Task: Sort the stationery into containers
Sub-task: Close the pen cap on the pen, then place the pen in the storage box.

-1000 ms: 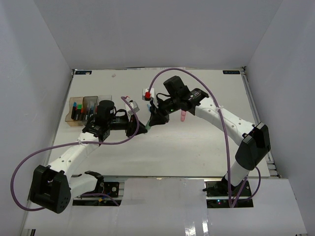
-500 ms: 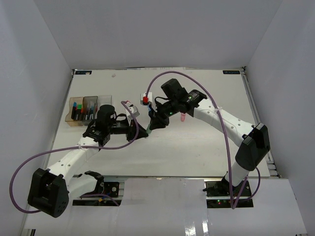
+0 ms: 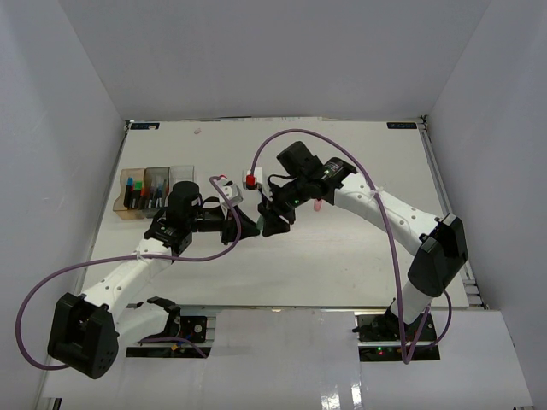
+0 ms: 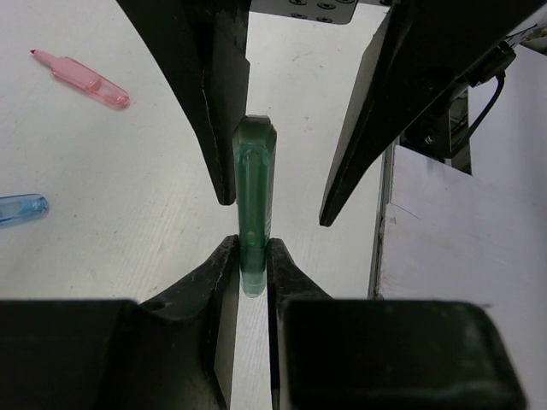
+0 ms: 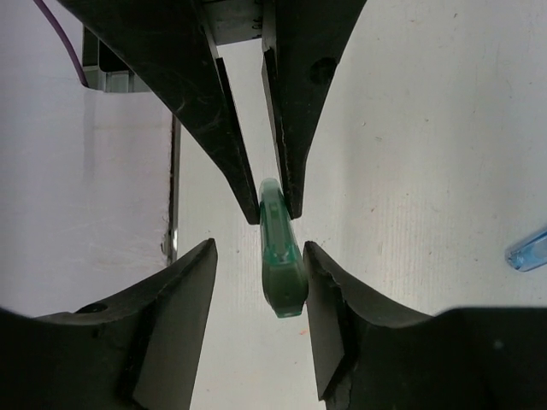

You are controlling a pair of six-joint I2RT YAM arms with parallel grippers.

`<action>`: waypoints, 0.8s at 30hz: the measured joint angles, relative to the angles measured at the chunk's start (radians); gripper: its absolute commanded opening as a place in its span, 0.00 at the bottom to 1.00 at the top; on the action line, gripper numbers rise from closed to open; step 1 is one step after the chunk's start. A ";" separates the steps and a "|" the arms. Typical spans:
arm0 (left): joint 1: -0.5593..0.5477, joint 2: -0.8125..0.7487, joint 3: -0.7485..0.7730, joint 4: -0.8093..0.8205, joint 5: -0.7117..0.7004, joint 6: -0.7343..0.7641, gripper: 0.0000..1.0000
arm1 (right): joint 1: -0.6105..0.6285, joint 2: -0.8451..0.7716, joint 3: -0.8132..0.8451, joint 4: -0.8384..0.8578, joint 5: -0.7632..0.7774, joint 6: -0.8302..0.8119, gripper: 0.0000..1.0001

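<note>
Above mid-table: green tapered piece aloft between the two arms.
Left gripper clamped on its narrow end; right gripper jaws parted around the thick end. Likely light, stiff, slick; pinch the flat sides.

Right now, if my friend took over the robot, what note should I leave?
Left gripper: shut on the translucent green tapered piece.
Right gripper: open, fingers either side of that piece.
Containers: three joined tinted plastic boxes, far left of the white table; some capped highlighters are inside.
To do: box the green piece, then the pink and blue translucent pieces lying loose.
</note>
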 measured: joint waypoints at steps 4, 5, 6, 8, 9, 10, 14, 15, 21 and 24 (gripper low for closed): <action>0.000 0.002 0.000 0.000 -0.004 0.005 0.00 | -0.003 0.000 0.000 -0.003 0.014 0.000 0.63; 0.000 0.002 0.000 0.000 -0.006 0.006 0.00 | -0.006 0.000 0.000 -0.003 0.020 0.000 0.68; 0.000 0.003 0.001 0.000 -0.007 0.007 0.00 | -0.007 0.000 0.000 -0.004 0.024 0.001 0.71; 0.000 0.007 0.004 0.000 -0.010 0.009 0.00 | -0.015 -0.005 0.000 -0.005 0.039 0.000 0.79; 0.000 0.007 0.005 -0.001 -0.012 0.010 0.00 | -0.022 -0.010 0.000 -0.006 0.047 0.002 0.80; 0.000 0.007 0.006 -0.002 -0.014 0.010 0.00 | -0.029 -0.016 -0.002 -0.005 0.055 0.003 0.82; 0.000 0.007 0.007 -0.009 -0.035 0.010 0.00 | -0.067 -0.072 -0.030 -0.001 0.098 0.012 0.95; 0.000 0.008 0.007 -0.009 -0.048 0.009 0.00 | -0.079 -0.091 -0.042 0.000 0.111 0.021 0.98; 0.000 0.033 0.025 -0.039 -0.227 -0.026 0.00 | -0.150 -0.241 -0.183 0.096 0.212 0.110 0.95; 0.014 0.046 0.048 -0.070 -0.390 -0.059 0.00 | -0.178 -0.327 -0.288 0.188 0.291 0.186 0.94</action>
